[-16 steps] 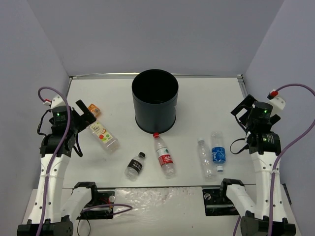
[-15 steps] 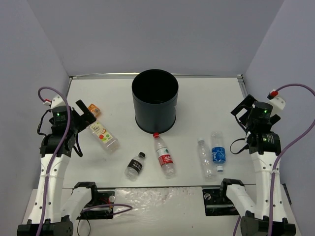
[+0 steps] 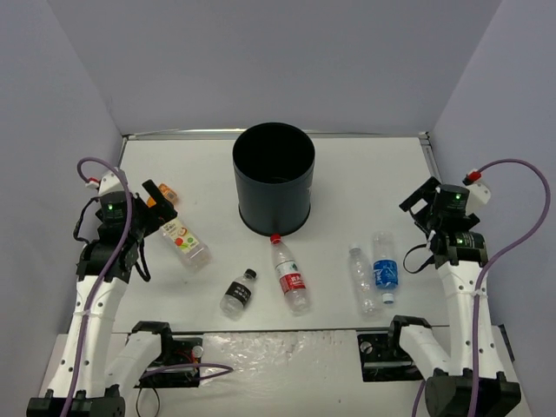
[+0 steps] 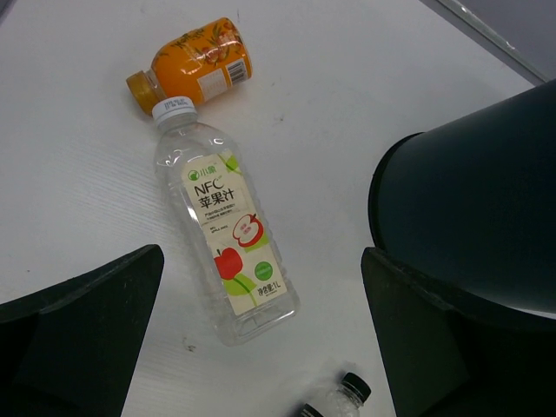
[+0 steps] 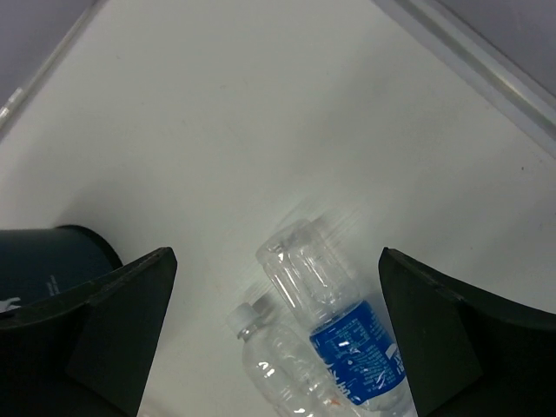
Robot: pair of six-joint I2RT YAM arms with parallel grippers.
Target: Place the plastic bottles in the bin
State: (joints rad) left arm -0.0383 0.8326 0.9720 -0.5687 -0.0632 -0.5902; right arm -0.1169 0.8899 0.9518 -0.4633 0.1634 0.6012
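Your left fingers point(image 4: 87, 321) stand wide and hold nothing, hovering over the left side of the bench point(image 3: 200, 165), with the apple bottle point(image 4: 226, 243) lying flat between them in the wrist view. Take that one first. Its length runs along the gap between the fingers, so they already sit to either side of it: come straight down and close across the labelled middle, where the body looks firmest. Stay away from the white cap end, because the small orange bottle point(image 4: 195, 61) lies just beside it, cap to cap, and a low finger could knock it into a roll. Squeeze gently, since thin clear plastic is likely to buckle or squirt out. The black-capped bottle point(image 3: 238, 292) and the red bottle point(image 3: 289, 274) lie further right, all on the bench and none in the bin point(image 3: 274, 208) yet. The red one's cap rests at the bin's foot, so lift it clear before you swing. The bin is tall, so raise each bottle well above the rim before you let go. On the right, the clear bottle point(image 3: 360, 278) and the blue bottle point(image 3: 385, 269) lie close side by side; I cannot tell whether they touch. Your right fingers point(image 5: 104, 330) are also wide and empty above them, so pick the outer blue one first.
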